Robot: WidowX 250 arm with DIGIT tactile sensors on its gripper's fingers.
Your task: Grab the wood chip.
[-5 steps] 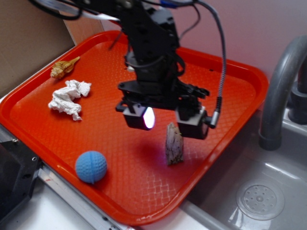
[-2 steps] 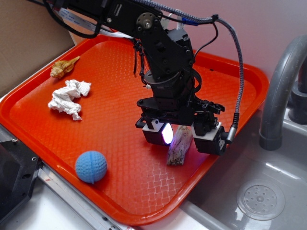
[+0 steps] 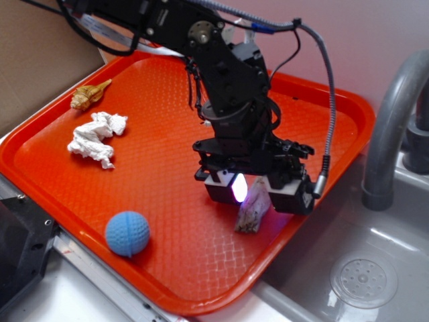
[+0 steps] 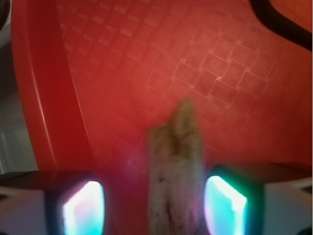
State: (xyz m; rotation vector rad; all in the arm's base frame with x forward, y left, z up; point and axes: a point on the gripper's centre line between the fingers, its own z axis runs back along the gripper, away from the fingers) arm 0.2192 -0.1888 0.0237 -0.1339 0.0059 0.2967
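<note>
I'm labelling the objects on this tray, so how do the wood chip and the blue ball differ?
The wood chip is elongated, rough and grey-brown; the ball is round, dimpled and blue. The chip sits between the gripper's fingers near the tray's edge by the sink, while the ball lies free at the near edge with nothing around it. Both rest on the orange tray.

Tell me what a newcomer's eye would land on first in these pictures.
First, the black gripper with its glowing pads, lowered over the wood chip near the right edge of the bright orange tray; in the wrist view the chip stands between the open jaws. Next, the blue ball at the tray's front, then the white paper wad and tan seashell at its left.
</note>
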